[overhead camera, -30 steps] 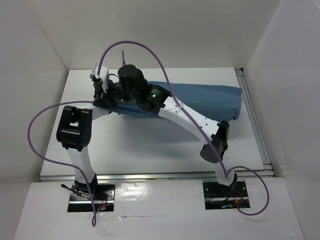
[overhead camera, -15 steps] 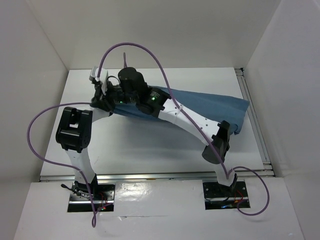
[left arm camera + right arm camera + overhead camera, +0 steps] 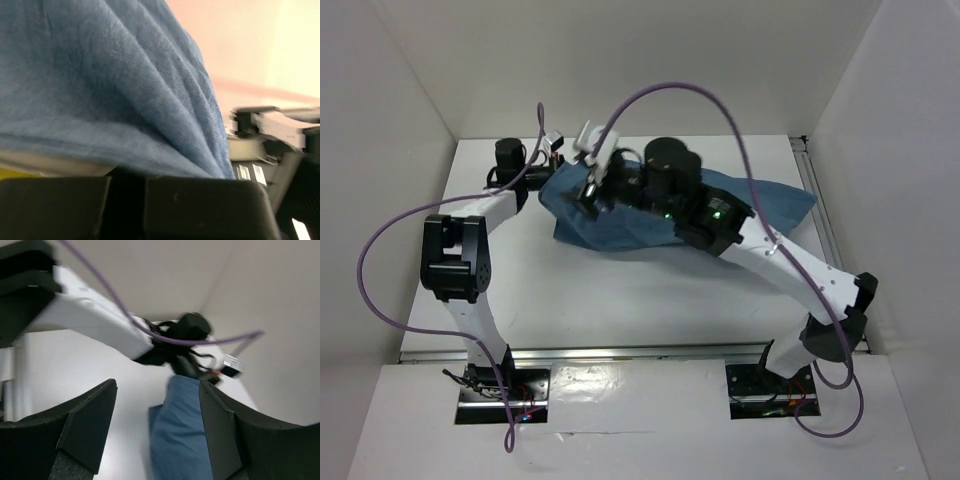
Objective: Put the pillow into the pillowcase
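The denim-blue pillowcase (image 3: 620, 228) lies across the back half of the table (image 3: 620, 300), bulging as if filled. In the top view the pillow is hidden. In the left wrist view a pale strip with a yellow edge, the pillow (image 3: 45, 166), peeks out under the blue pillowcase (image 3: 110, 85). My left gripper (image 3: 548, 165) (image 3: 127, 185) is shut on the pillowcase's left end. Just to its right, my right gripper (image 3: 588, 195) (image 3: 157, 435) hovers open above the cloth, and the pillowcase (image 3: 177, 440) shows between its fingers (image 3: 90, 425), untouched.
White walls close in the table on the left, back and right. A metal rail (image 3: 830, 240) runs along the right edge. Purple cables (image 3: 670, 90) loop above both arms. The right forearm (image 3: 790, 265) crosses over the pillowcase's right part.
My right gripper opened, let go of the pillowcase's left end and drew back to the right. The left gripper kept its hold and came down a little; the cloth's left end moved with it.
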Controlling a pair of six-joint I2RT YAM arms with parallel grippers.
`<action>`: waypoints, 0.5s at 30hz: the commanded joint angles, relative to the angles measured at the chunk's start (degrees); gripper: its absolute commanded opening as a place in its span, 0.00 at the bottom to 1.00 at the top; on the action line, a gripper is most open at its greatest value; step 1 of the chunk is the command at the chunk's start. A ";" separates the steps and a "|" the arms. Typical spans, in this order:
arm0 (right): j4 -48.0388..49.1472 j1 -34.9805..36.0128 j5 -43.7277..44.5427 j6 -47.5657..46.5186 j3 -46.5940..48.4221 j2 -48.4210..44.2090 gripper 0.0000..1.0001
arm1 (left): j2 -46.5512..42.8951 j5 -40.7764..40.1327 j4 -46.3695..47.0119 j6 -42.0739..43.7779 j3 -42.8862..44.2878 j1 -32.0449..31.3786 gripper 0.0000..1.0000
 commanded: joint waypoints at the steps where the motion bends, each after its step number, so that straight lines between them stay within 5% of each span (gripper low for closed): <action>1: 5.39 -5.04 7.73 -3.23 -1.97 -4.41 0.74 | 0.67 -6.61 -36.53 32.88 11.45 0.97 0.01; 7: 0.31 -17.52 4.39 3.79 -3.46 -5.56 0.74 | 8.40 -17.42 -69.33 54.84 32.29 0.97 0.28; 11: -5.31 -26.38 -1.92 10.45 -4.25 -4.51 0.71 | 5.35 -24.37 -79.98 64.33 33.36 0.97 0.33; 15: -11.82 -32.46 -8.96 14.26 -1.80 -1.70 0.71 | -2.10 -40.67 -83.87 69.62 28.73 -0.08 0.37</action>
